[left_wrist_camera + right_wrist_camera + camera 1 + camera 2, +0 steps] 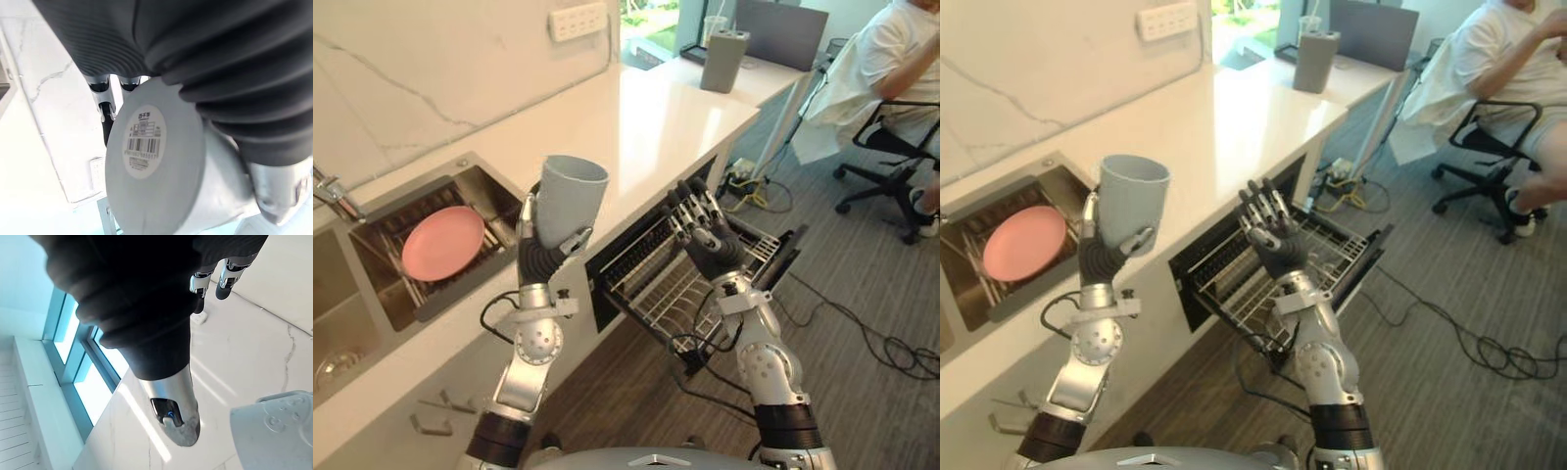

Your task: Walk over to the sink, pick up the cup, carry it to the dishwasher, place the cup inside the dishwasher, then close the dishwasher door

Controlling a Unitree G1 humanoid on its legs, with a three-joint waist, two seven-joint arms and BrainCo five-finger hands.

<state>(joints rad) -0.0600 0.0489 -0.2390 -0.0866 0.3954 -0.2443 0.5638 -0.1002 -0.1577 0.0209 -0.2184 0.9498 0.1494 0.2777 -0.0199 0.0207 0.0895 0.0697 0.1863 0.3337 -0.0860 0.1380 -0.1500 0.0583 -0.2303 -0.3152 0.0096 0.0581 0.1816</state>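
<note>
- White countertop point(646, 127); a pink plate point(442, 242) lies in the sink point(502, 201).
- Your left hand point(545, 258) curls round the grey cup point(570, 201), which is upright above the countertop's edge.
- Your right hand point(707, 238), fingers spread, hangs over the dishwasher rack point(668, 291).

My left hand point(546, 257) wraps the lower part of the cup point(572, 201), so that stretch of its wall is hidden from the head camera, and the inside bottom is out of sight. In the left wrist view the hand covers part of the cup's base. My right hand point(705, 230) and forearm block the middle of the dishwasher rack point(651, 284), and the rack hides most of the dishwasher door point(788, 257) beneath it. The sink point(421, 189) and its tap point(331, 191) are cut off at the left edge. A seated person point(901, 59) is cut off at the top right. In the right wrist view a pale grey shape point(274, 431) is cropped at the corner; I cannot tell what it is.
</note>
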